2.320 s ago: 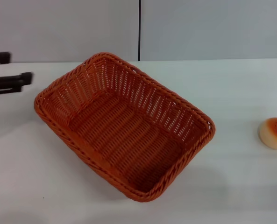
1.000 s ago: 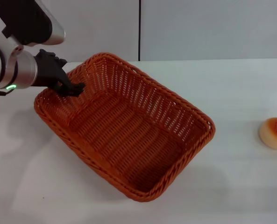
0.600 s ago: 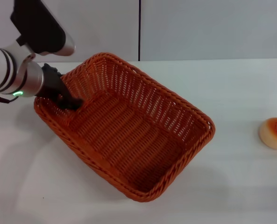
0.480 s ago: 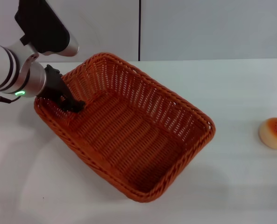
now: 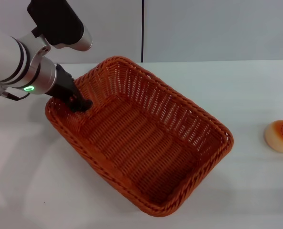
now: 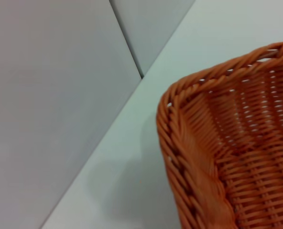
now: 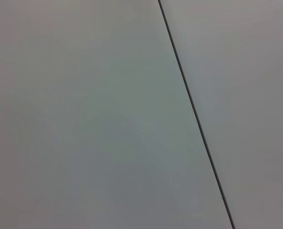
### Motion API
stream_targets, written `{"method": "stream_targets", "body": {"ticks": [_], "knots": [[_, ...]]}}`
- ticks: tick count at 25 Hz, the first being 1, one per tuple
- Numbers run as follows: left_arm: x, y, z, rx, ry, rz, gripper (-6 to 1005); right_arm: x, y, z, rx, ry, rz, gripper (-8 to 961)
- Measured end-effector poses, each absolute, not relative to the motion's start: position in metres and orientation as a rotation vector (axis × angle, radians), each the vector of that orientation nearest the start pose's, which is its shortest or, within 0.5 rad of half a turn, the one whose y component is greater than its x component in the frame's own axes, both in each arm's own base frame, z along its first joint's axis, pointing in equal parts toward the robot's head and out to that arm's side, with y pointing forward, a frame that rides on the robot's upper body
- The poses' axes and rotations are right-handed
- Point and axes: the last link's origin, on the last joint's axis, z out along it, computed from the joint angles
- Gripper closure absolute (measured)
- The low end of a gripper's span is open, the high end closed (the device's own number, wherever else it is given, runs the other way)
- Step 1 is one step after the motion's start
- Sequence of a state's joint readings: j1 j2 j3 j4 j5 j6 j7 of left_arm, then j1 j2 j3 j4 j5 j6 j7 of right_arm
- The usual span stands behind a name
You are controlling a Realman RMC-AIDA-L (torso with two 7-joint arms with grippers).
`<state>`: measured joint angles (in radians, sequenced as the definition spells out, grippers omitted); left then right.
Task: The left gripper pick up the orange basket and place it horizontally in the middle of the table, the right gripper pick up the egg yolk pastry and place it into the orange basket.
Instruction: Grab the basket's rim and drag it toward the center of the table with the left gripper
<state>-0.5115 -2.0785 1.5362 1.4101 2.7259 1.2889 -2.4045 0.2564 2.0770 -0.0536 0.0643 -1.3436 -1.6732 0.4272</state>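
The left gripper (image 5: 80,104) pinches the far-left rim of the orange basket (image 5: 146,143) on the table (image 5: 256,86). It should turn it gently, gripping tight. The egg yolk pastry (image 5: 279,135) waits far right.

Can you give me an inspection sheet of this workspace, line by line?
Surface: white table, no marks seen.
Job's things: orange basket sits diagonally, empty; egg yolk pastry lies apart, at the table's right edge.
Clutter: nothing seen.
Hands: left gripper at the basket's far-left corner, fingers over the rim and shut on it; right hand not in view.
Cables: thin cable beside the left arm's green ring light.
Surroundings: grey wall panels with a dark vertical seam.
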Motion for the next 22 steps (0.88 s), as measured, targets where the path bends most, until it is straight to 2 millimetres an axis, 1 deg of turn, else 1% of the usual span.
{"method": "stream_targets", "body": {"ticks": [6,10,13,15,16,17,18,19,21,22], "knots": [[-0.186,0.37,-0.008,-2.484,-0.474,0.506,483,0.353,0.24,0.033,-1.354,0.521,1.029,384],[-0.187,0.371,-0.007,-2.468,-0.526,0.488,583,0.354,0.241,0.037,-1.358,0.504,1.019,384],[-0.189,0.37,-0.001,-2.443,-0.632,0.463,660,0.355,0.242,0.039,-1.36,0.495,1.015,384],[-0.19,0.369,0.004,-2.422,-0.702,0.45,683,0.355,0.243,0.041,-1.364,0.481,1.009,384],[-0.19,0.369,0.004,-2.422,-0.702,0.45,694,0.355,0.244,0.043,-1.367,0.471,1.004,384],[-0.192,0.366,0.013,-2.363,-0.815,0.4,706,0.355,0.246,0.047,-1.371,0.452,0.997,384],[-0.192,0.366,0.013,-2.363,-0.815,0.4,714,0.355,0.246,0.047,-1.371,0.452,0.997,384],[-0.193,0.362,0.021,-2.319,-0.873,0.36,722,0.355,0.248,0.05,-1.376,0.43,0.987,384],[-0.193,0.362,0.021,-2.319,-0.873,0.36,737,0.355,0.25,0.053,-1.38,0.415,0.982,384],[-0.196,0.357,0.027,-2.274,-0.939,0.312,745,0.355,0.251,0.056,-1.384,0.398,0.975,384]]}}
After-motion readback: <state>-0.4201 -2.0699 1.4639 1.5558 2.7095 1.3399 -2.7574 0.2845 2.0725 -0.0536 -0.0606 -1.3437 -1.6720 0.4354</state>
